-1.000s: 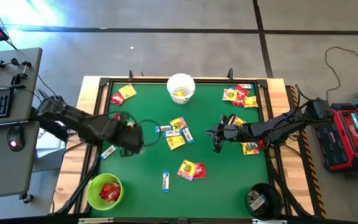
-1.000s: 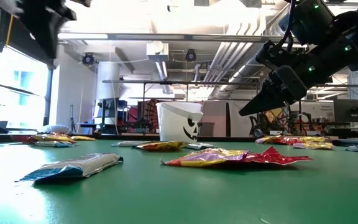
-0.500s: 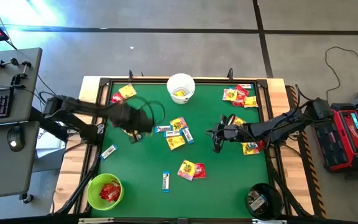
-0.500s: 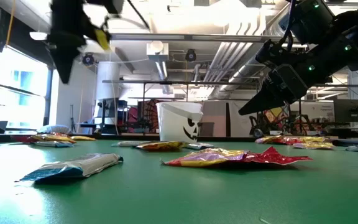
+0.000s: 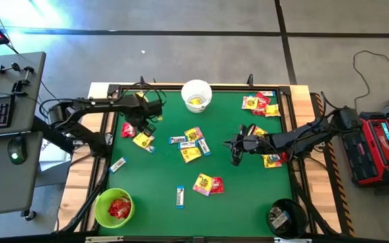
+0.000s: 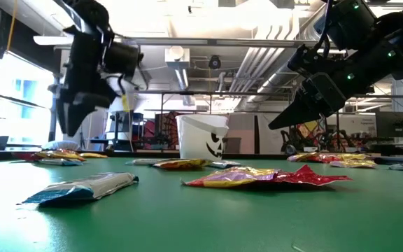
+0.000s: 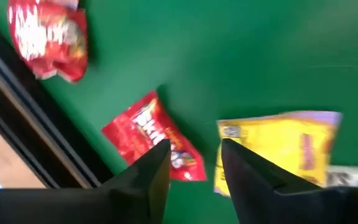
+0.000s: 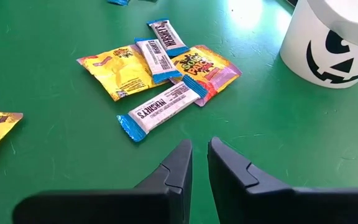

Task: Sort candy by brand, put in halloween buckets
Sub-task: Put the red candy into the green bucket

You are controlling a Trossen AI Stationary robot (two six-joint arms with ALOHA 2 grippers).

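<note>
Candy lies scattered on the green table. My left gripper hangs open, pointing down, at the far left, just above a red packet and a yellow packet; nothing is between its fingers. My right gripper waits right of centre, shut and holding nothing, above the table and facing a cluster of yellow packets and white-and-blue bars. The white bucket stands at the far middle, the green bucket at the near left, the black bucket at the near right.
More candy lies at the far right, beside the right arm, near the middle front, as a single bar and a bar at the left edge. Another red packet lies by the table's raised left rim.
My left gripper has swung from the left middle of the table toward the far edge and come down, turning as it went, and now hangs over the red and yellow packets at the far left. No candy has moved.
</note>
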